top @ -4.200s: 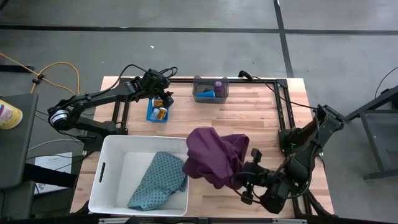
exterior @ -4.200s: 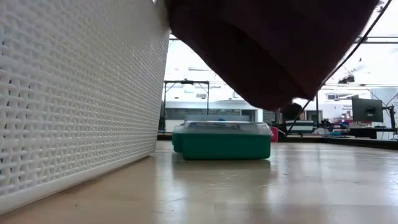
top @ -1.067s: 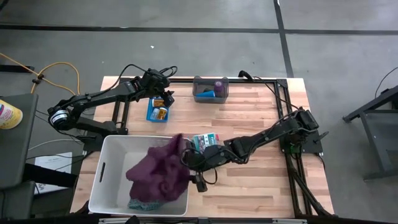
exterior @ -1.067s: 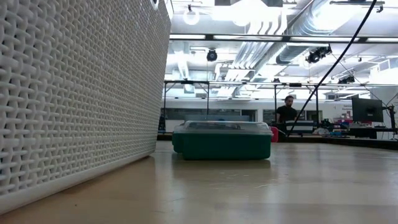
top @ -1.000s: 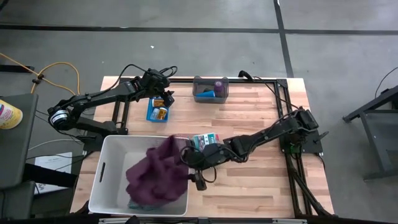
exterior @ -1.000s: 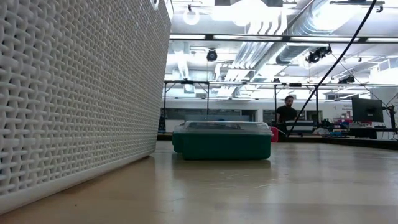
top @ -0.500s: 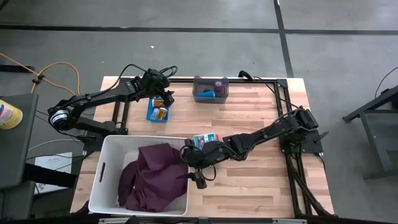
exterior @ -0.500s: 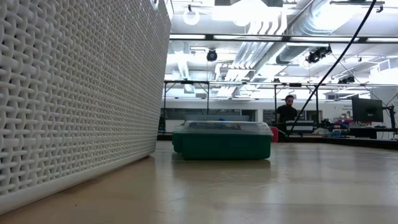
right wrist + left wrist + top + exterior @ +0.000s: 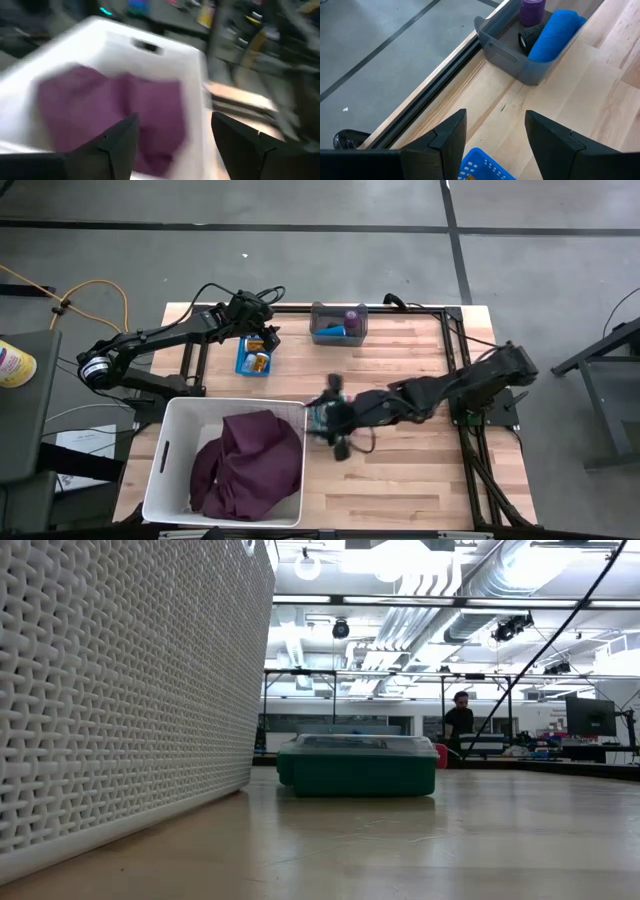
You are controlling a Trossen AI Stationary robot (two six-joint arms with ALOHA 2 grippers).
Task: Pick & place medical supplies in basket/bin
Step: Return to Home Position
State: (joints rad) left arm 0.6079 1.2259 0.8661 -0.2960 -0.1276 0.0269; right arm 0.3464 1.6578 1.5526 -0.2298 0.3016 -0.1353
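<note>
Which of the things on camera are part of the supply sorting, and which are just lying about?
Job: maroon cloth in the white basket; orange bottles in the blue bin, left gripper above; blue roll and purple roll in the grey bin; right gripper near the green lidded box by the basket.
Lying about: yellow container off the table.

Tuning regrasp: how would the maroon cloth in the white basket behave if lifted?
Likely floppy: the cloth lies crumpled in folds across the basket floor. It would probably hang in long drapes when lifted and could catch the rim.
</note>
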